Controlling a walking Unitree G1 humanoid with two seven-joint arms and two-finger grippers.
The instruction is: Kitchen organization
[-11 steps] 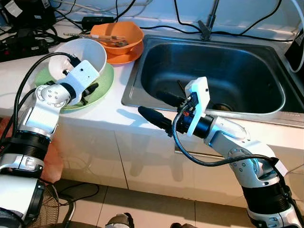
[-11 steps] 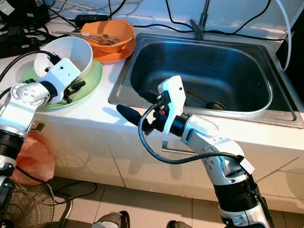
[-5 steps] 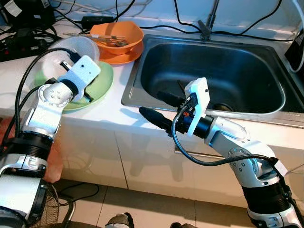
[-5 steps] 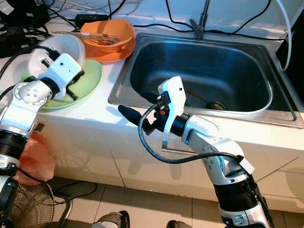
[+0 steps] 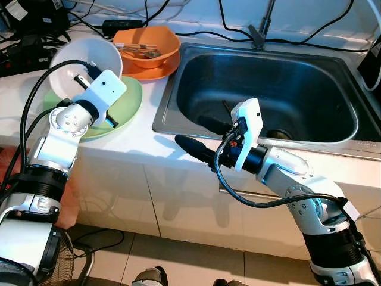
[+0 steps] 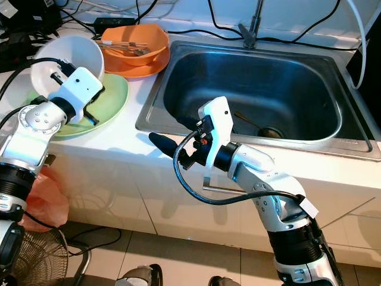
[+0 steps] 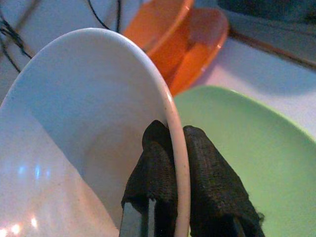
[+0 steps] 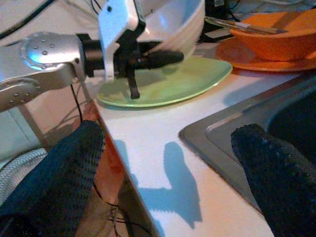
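On the white kitchen surface (image 5: 128, 134) beside the steel sink (image 5: 268, 89), my left gripper (image 7: 170, 163), fingers clamped on the round white ceramic bowl's (image 5: 86, 65) rim, has tipped it off the pale green plate (image 5: 128, 104); my right gripper (image 5: 202, 137) waits, fingers apart.

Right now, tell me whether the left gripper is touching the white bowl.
Touching. The left wrist view shows the left gripper shut on the white bowl, one finger on each side of its rim.
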